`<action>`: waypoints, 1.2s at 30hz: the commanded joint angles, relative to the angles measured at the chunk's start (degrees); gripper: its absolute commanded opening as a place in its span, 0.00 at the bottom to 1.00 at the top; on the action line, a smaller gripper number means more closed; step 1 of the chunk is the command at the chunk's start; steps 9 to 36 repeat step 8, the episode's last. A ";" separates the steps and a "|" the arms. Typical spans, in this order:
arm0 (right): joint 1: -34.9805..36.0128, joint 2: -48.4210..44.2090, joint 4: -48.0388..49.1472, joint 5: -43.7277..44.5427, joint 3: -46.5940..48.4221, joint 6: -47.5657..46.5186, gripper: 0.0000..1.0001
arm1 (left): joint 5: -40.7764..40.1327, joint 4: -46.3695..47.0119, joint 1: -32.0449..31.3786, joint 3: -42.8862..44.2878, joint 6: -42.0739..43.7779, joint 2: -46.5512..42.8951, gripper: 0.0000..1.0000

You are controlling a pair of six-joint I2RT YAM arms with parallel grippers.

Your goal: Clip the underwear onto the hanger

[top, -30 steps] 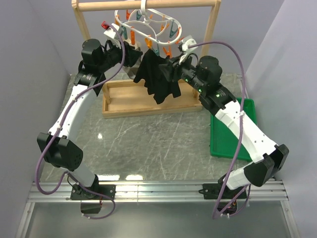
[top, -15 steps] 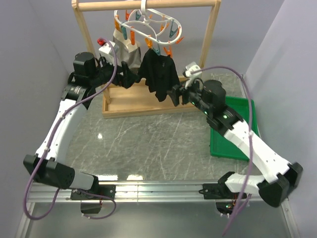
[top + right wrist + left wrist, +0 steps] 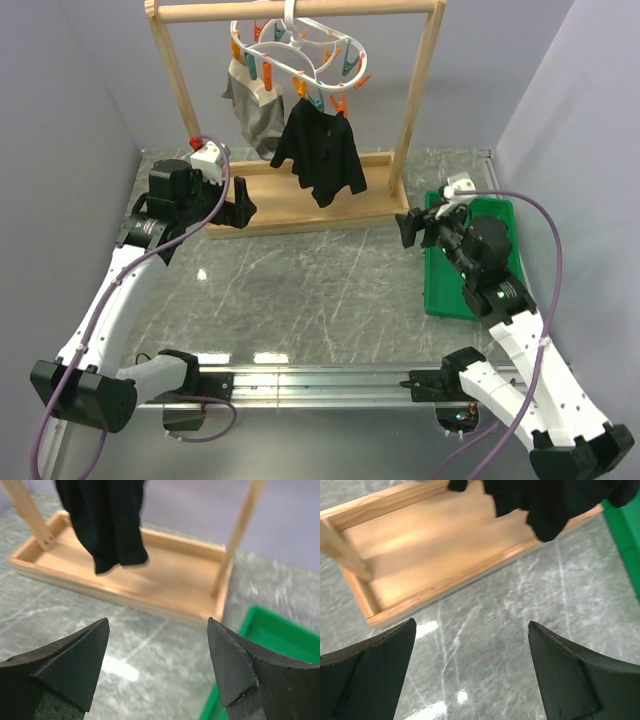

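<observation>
Black underwear (image 3: pixel 320 150) hangs pegged to the white hanger (image 3: pixel 300 55); the left end effector (image 3: pixel 243 210) and right end effector (image 3: pixel 405 228) hover over the desk (image 3: pixel 300 285), jaws spread wide.

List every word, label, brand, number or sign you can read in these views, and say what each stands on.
None: no word, number, brand or sign can be read in any view.
The underwear, the hanger, the grey-beige garment, the wooden rack and the green tray show no print or label.
</observation>
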 commanded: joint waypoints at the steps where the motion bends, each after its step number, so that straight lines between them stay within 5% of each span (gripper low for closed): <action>1: -2.57 -4.80 0.03 -0.12 -2.90 1.58 0.86 | -5.37 2.15 0.21 -1.81 0.40 -2.74 0.99; 36: -5.47 -9.99 -0.94 -0.29 -5.20 2.63 0.88 | -4.41 2.33 0.38 -1.12 1.46 -3.79 1.00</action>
